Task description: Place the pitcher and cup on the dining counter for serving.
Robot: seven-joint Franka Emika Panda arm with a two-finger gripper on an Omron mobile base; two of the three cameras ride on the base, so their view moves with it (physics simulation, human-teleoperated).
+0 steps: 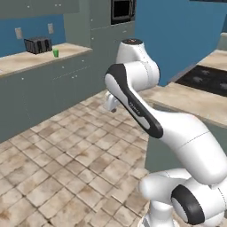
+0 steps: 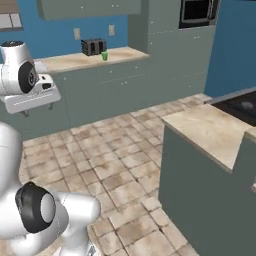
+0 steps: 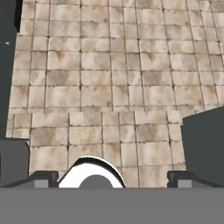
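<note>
You are looking across a tiled floor [image 1: 66,164] that is taking up most of the room, with a long marble counter [image 1: 31,60] running along the blue wall on the far side. Nearer you, on the right, the beige-topped dining counter [image 2: 210,130] is standing on grey-green panels, with nothing of the task resting on the part you can see. The white arm [image 1: 146,115] is reaching up and forward over the floor. A dark toaster [image 1: 38,45] is sitting on the far counter, and the cup [image 1: 56,53], small and green, is standing upright just beside it. The gripper [image 3: 111,179] is hanging over bare tiles with its jaws spread wide, holding nothing.
</note>
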